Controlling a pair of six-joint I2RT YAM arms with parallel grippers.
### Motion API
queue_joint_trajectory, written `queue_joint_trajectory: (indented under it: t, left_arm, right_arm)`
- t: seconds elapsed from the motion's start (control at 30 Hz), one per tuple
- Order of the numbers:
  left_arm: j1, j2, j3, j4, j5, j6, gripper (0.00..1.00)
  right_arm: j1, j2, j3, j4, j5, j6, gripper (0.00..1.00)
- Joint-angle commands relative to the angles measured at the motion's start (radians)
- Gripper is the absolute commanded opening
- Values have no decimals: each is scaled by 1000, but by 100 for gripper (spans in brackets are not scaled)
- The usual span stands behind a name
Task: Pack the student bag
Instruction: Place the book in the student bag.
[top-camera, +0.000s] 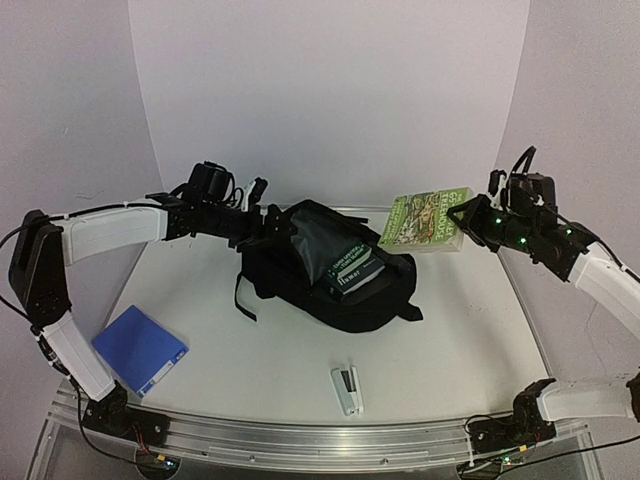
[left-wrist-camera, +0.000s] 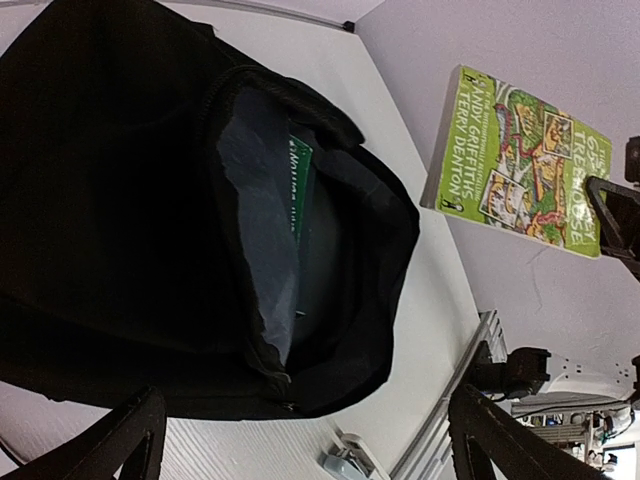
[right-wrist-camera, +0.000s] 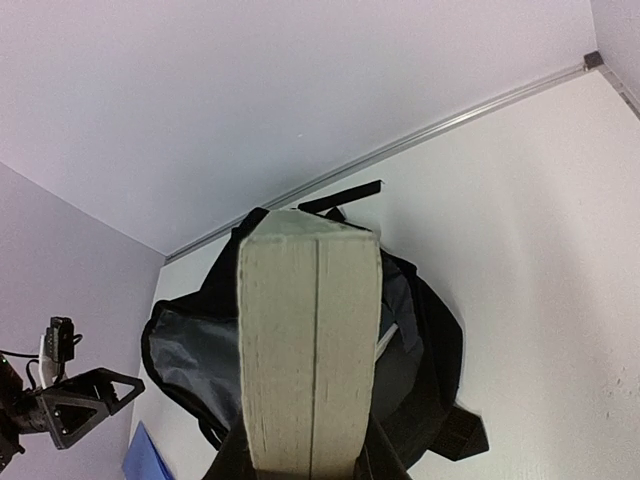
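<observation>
Green paperback (top-camera: 420, 222) in right hand (top-camera: 462, 221); left hand (top-camera: 265, 213) spread, perhaps touching student bag (top-camera: 300, 282)

Black student bag (top-camera: 282, 290), green cartoon-patterned book (top-camera: 425, 222), blue folder (top-camera: 140, 348)

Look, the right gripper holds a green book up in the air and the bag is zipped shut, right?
No, the bag is open, with a book already inside, as the left wrist view shows. The right gripper does hold the green book up in the air.
</observation>
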Motion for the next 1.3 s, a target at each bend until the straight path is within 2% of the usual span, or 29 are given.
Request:
queue_joint_trajectory:
  t: [0.0,0.07,0.13,0.27,0.43,0.47,0.53,0.57,0.6,0.87,1.07,1.27]
  left_arm:
    - [-4,83,121,-1,-56,40,98]
    - [-4,120,154,-1,-52,45,97]
    - [-3,152,184,1,-40,48,91]
    - [-3,219,241,2,-17,56,69]
    - [-2,286,300,-8,-9,49,52]
    - [-2,291,301,0,-7,45,43]
    - [-2,293,298,27,-9,41,16]
    - [-2,292,296,38,-11,40,7]
    - [-2,292,293,50,-5,40,3]
    - [-7,236,287,138,85,14,0]
    - [-54,205,308,175,161,9,0]
    - [-84,144,284,239,156,-2,0]
  right_arm:
    - [0,-64,-28,85,-46,92,0]
    - [0,-74,-47,86,-73,141,0]
    - [0,-89,-69,89,-96,186,0]
    - [0,-121,-101,90,-109,228,0]
    - [-1,-143,-113,90,-136,262,0]
    - [0,-143,-118,90,-141,272,0]
    - [0,-146,-137,89,-143,285,0]
    - [0,-147,-150,89,-140,296,0]
    - [0,-147,-169,90,-137,305,0]
    - [0,-134,-295,215,-241,422,0]
    - [0,-92,-280,235,-288,428,0]
    - [0,-77,-257,254,-282,451,0]
